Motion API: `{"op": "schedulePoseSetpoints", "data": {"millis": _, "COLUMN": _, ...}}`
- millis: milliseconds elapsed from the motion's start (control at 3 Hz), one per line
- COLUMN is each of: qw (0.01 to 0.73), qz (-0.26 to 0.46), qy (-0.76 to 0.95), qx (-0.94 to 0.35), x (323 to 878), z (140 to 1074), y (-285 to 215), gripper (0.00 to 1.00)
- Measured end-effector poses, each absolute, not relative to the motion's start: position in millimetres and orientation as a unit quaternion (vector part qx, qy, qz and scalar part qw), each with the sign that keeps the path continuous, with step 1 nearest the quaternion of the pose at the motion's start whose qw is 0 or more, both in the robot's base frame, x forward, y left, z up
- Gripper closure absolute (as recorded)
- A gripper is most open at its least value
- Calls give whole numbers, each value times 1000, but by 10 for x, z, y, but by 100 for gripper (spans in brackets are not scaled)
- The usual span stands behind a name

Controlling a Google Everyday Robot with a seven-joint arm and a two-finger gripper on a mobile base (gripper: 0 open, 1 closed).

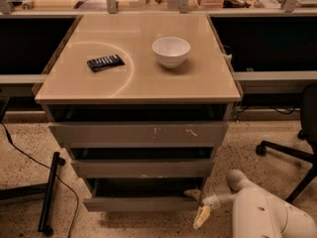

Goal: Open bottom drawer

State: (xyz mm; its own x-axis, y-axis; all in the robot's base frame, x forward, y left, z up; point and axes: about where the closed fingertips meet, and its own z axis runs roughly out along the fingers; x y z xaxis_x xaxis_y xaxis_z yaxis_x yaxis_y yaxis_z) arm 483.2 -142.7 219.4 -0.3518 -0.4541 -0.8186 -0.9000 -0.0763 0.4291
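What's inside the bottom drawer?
Bottom drawer is partly out; the visible strip inside looks dark, nothing discernible. The rest is hidden under the middle drawer. Pincer at bottom drawer's right front corner.

A smooth, rounded white arm (267, 214) narrows to a slim white wrist behind the fingers. The gripper (198, 206), just beside the right end of the bottom drawer (143, 204), has two pale yellowish fingers (201, 217), set apart from each other.

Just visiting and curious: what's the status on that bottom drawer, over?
Tool open, low at bottom drawer right corner. Drawer looks slightly out. Nothing in front of it.
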Motion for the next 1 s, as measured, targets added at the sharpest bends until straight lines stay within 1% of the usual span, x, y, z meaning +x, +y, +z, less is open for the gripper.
{"op": "schedulePoseSetpoints", "data": {"millis": 667, "qw": 146, "qz": 511, "qy": 640, "qx": -555, "x": 4332, "z": 2444, "y": -1558, "gripper": 0}}
{"op": "schedulePoseSetpoints", "data": {"millis": 1000, "qw": 87, "qz": 512, "qy": 640, "qx": -567, "x": 3974, "z": 2646, "y": -1528, "gripper": 0}}
